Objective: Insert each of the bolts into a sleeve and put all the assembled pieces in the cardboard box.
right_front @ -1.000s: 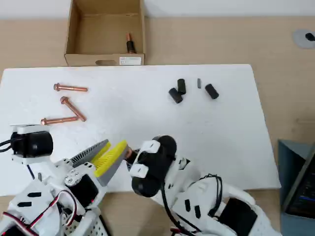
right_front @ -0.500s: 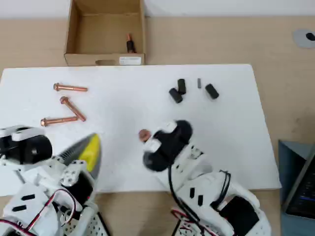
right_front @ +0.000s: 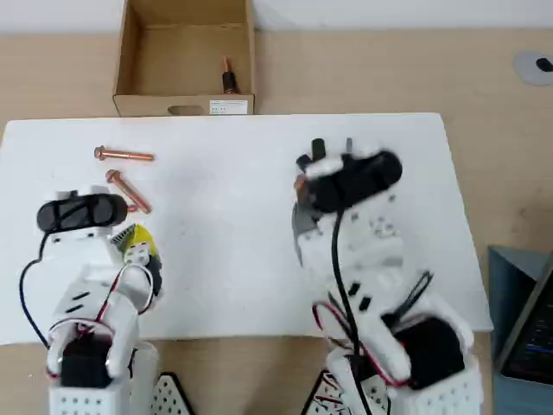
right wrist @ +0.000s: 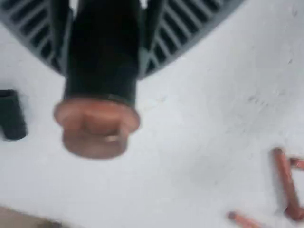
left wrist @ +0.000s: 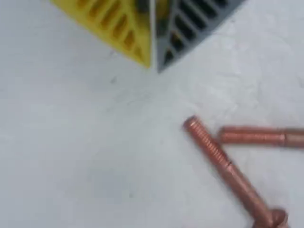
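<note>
Right tool (right wrist: 102, 66) clamped on sleeved bolt (right wrist: 97, 111); swung from lower centre of high view to upper centre, near loose sleeve (right wrist: 12, 114). Left tool (left wrist: 153, 61) shut tight, empty; moved up left side to loose bolts (left wrist: 223, 166) on counter (right_front: 225, 259). One assembled piece (right_front: 228, 79) in cardboard box (right_front: 185, 105).

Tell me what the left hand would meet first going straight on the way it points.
The left hand would likely meet bare white sheet first, beside the nearest bolt; depth unclear.
</note>
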Controlling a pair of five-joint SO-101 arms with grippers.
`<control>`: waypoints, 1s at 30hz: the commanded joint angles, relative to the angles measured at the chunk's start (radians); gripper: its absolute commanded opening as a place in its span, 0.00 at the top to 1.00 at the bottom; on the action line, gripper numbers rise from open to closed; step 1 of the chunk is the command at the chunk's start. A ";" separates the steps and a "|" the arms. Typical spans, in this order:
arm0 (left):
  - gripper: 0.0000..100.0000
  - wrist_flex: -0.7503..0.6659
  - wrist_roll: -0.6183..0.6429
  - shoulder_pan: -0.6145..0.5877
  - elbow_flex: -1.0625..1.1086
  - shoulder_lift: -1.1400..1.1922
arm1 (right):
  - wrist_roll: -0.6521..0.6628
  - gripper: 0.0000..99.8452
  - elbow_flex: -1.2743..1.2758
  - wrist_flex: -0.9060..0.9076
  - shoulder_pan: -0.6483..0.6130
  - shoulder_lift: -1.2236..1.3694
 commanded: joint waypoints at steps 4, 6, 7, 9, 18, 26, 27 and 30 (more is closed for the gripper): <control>1.00 -0.089 -0.008 -0.014 0.112 -0.010 | -0.003 0.99 -0.309 -0.100 0.059 0.312; 1.00 -0.089 -0.009 -0.025 0.130 -0.010 | -0.002 0.99 -0.371 -0.124 0.059 0.400; 1.00 -0.089 -0.009 -0.029 0.138 -0.010 | -0.002 0.99 -0.397 -0.138 0.059 0.441; 1.00 -0.089 -0.009 -0.044 0.150 -0.010 | 0.000 0.99 -0.437 -0.172 0.059 0.521; 1.00 -0.084 -0.009 -0.183 0.238 -0.010 | 0.106 0.99 -0.598 -0.364 0.058 0.855; 1.00 -0.086 -0.008 -0.199 0.239 -0.010 | 0.224 0.99 -0.816 -0.519 0.054 1.158; 1.00 -0.086 -0.008 -0.199 0.239 -0.010 | 0.238 0.99 -0.846 -0.529 0.051 1.196; 1.00 -0.086 -0.008 -0.199 0.239 -0.010 | 0.292 0.99 -0.946 -0.539 0.031 1.303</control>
